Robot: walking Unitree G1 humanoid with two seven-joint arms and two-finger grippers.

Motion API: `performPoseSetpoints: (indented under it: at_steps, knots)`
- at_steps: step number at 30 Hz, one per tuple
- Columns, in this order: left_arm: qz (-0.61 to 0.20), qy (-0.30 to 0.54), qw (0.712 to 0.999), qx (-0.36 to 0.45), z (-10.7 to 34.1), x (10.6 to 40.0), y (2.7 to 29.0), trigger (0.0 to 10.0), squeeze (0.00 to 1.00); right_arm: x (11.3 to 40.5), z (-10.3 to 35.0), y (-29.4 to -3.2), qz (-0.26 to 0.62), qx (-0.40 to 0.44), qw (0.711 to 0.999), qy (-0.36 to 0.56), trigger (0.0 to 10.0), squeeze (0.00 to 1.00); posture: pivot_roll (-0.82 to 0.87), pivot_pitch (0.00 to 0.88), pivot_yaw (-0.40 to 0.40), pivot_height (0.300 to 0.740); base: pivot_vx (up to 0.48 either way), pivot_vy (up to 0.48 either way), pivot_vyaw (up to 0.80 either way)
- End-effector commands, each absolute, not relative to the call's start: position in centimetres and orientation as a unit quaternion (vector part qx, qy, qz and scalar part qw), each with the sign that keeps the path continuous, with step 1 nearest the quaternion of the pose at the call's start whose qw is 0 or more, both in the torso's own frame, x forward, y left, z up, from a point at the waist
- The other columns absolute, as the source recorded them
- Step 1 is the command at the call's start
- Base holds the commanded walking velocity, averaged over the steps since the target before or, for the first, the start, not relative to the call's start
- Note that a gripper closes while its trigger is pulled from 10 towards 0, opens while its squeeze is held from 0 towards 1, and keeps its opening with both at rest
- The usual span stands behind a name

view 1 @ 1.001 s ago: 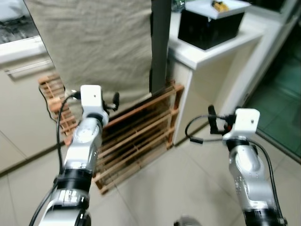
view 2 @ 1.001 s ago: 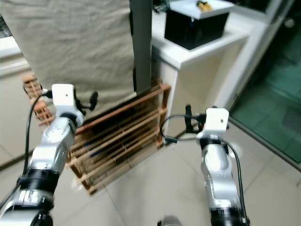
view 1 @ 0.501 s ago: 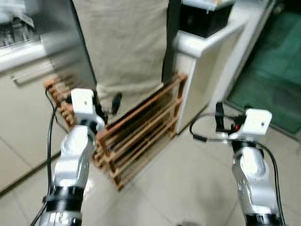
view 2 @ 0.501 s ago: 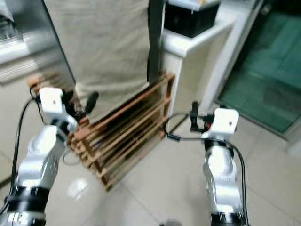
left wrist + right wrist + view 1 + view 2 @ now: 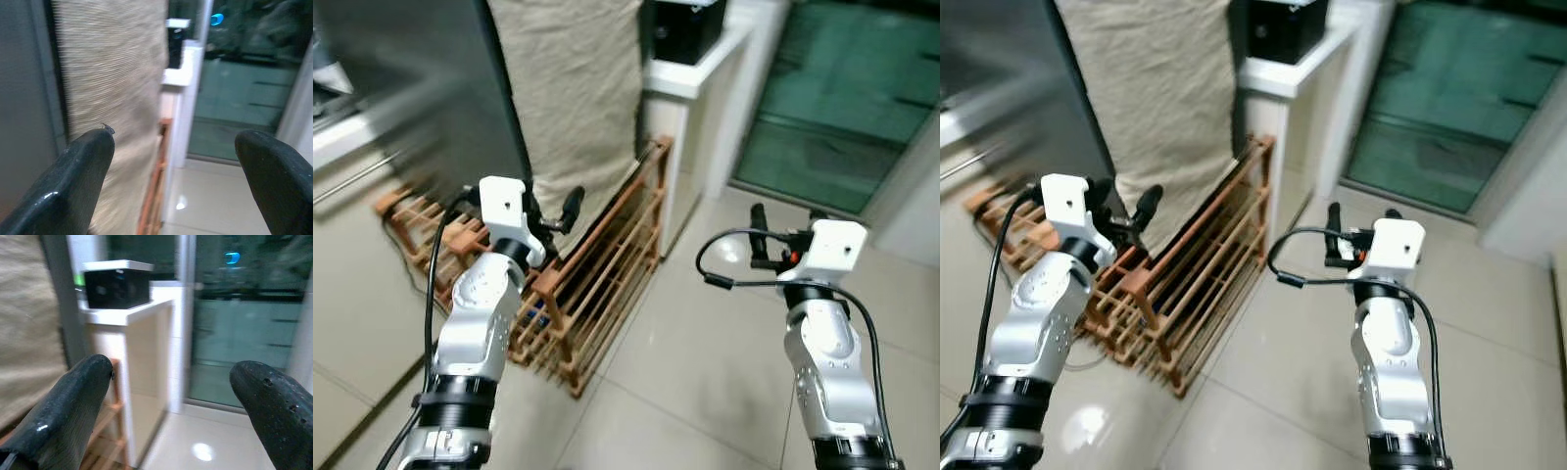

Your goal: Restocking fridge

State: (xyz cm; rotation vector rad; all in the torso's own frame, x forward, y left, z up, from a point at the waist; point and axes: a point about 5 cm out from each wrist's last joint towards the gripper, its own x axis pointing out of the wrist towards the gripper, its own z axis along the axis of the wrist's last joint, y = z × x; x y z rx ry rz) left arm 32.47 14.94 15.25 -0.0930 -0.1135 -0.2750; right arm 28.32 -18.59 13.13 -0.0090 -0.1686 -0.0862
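two silver arms raised in front of the body, both empty. left gripper (image 5: 171, 186) up near chest height, fingers (image 5: 73, 181) spread wide with nothing between them, aimed at a beige cloth (image 5: 573, 88) hanging down a tall dark panel. right gripper (image 5: 171, 416) level with it and well apart, fingers (image 5: 68, 406) also spread wide and holding nothing, pointed toward a white counter (image 5: 127, 316) with a black box (image 5: 116, 288) on top. black cable (image 5: 734, 259) looping out from the right wrist.

tall grey fridge door (image 5: 421, 88) at the upper left, blurred, just beside the beige cloth; shut or ajar, cannot tell. no food or bottle in either gripper.

wooden slatted rack (image 5: 597, 274) standing upright beside the cloth and the base of the white counter, resting on the pale tiled floor (image 5: 695, 372). more of the same wooden slats (image 5: 411, 225) behind the left arm, low against the fridge side. green glass door (image 5: 842, 88) to the right of the counter, with a white frame post between them. pale spot of light on the tiles near the foot of the glass.

heavy blur on the left side of the head views.
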Motion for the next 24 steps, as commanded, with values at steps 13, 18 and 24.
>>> performPoseSetpoints:
  at_steps: [13,18,24]
  knots:
    - [-0.106,-0.091,0.988,-0.06,17.8,33.6,14.4,10.0,0.0,28.8,15.1,-18.0,-0.025,-0.022,0.992,-0.119,10.0,0.12,-0.12,0.0,0.028,0.74,0.0,0.0,0.0]
    - [-0.112,-0.088,0.989,-0.043,17.7,33.6,14.3,10.0,0.0,28.8,15.2,-18.0,-0.026,-0.023,0.992,-0.12,10.0,0.11,-0.13,0.0,0.033,0.74,0.0,0.0,0.0]
    - [-0.098,-0.162,0.98,-0.057,20.2,32.7,14.9,10.0,0.0,27.2,19.0,-18.2,-0.056,-0.1,0.967,-0.229,10.0,0.12,-0.13,0.0,0.041,0.74,0.0,0.0,0.0]
